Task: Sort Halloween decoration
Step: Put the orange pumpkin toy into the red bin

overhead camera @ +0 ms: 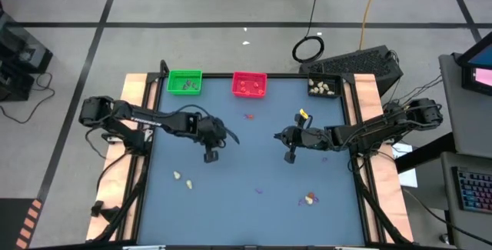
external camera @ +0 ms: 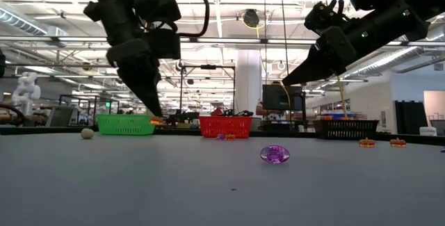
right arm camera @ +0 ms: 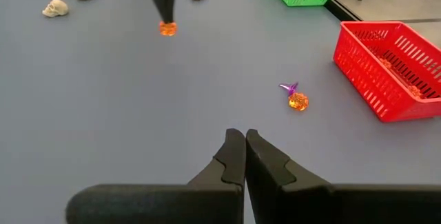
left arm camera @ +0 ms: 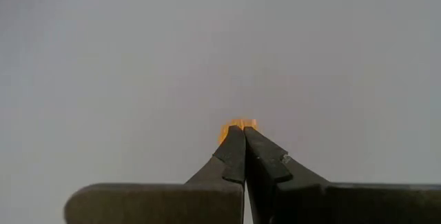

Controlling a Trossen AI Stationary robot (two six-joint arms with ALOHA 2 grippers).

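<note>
My left gripper (overhead camera: pixel 211 156) sits over the table's (overhead camera: pixel 254 219) left-centre, tips a little above the surface, fingers pressed together on a small orange trinket (left arm camera: pixel 238 124); the left wrist view shows the orange piece poking out just past the closed tips, and the right wrist view shows that pinched orange bit (right arm camera: pixel 167 28) just above the table surface. My right gripper (overhead camera: pixel 290 156) hangs over the right-centre, fingers pressed together with nothing between them, clear of the table in the low view. Along the far edge: green tray (overhead camera: pixel 184 81) toward the left, red tray (overhead camera: pixel 249 84) near the middle, black tray (overhead camera: pixel 324 87) at the far right corner holding cream-white pieces. Loose trinkets I can see: an orange one with a purple one touching it (right arm camera: pixel 296 98) just in front of the red tray; three cream-white skulls (right arm camera: pixel 55 7) beyond the left gripper in the right wrist view; two cream-white bits (overhead camera: pixel 183 178) toward the near left; a cream and orange cluster (overhead camera: pixel 309 198) near the right of the near edge; a purple piece (external camera: pixel 274 154) lying alone in the low view's foreground, and two orange ones (external camera: pixel 366 142) farther right.
</note>
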